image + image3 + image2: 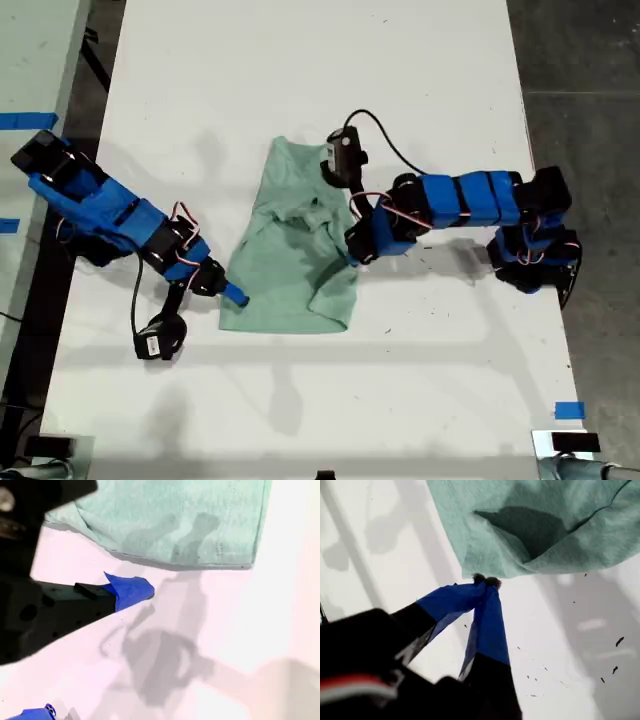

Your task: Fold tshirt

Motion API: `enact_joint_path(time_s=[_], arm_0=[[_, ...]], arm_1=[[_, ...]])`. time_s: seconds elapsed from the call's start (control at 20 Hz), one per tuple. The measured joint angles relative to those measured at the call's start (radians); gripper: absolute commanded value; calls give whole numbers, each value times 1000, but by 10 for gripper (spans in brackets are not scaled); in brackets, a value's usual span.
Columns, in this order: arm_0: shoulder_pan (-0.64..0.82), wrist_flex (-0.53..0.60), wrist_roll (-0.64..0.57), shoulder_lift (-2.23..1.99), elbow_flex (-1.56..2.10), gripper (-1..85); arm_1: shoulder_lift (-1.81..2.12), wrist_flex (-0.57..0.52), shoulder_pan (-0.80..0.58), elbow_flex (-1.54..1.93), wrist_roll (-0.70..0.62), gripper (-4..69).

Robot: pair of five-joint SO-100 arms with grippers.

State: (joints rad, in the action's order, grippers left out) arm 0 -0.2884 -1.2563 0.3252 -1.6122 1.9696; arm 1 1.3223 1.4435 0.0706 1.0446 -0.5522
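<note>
The pale mint-green tshirt (295, 250) lies partly folded and rumpled in the middle of the white table (300, 80). My first gripper (486, 581) belongs to the arm on the exterior view's right (357, 250). Its blue-taped fingers (490, 625) are shut, with the tips pinched at a raised fold on the tshirt's (530, 525) edge. My second gripper (131, 591) belongs to the arm on the exterior view's left (236, 295). It hangs above the tshirt's (175, 515) edge near the hem corner. Only one of its blue-taped fingers shows.
Small dark specks (618, 641) dot the table beside my first gripper. A black cable (385, 140) loops over the table behind that arm. Blue tape marks (568, 409) sit near the table's edges. Dark floor lies beyond the exterior view's right edge.
</note>
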Motion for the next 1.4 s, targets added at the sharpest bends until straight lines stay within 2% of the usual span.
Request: enact_joint_path(time_s=[0.1, 0.4, 0.6, 0.7, 0.95, 1.25, 1.4], arm_0=[[-20, 51, 0, 31, 0, 272], [-41, 175, 37, 196, 0, 195], [-41, 247, 40, 242, -3, 5], [-41, 299, 40, 253, -3, 0], [-43, 304, 40, 245, -2, 0], [-46, 158, 71, 94, -2, 0], [-46, 184, 54, 2, -3, 0]], arm_1=[[0, -6, 0, 18, 0, -19], [2, -25, 3, 44, 18, -19], [2, -63, 18, 118, 41, -19], [3, -80, 20, 143, 51, -19], [69, -107, 25, 179, 57, -19], [69, -112, 28, 192, 64, -19], [89, -129, 28, 222, 74, -19]])
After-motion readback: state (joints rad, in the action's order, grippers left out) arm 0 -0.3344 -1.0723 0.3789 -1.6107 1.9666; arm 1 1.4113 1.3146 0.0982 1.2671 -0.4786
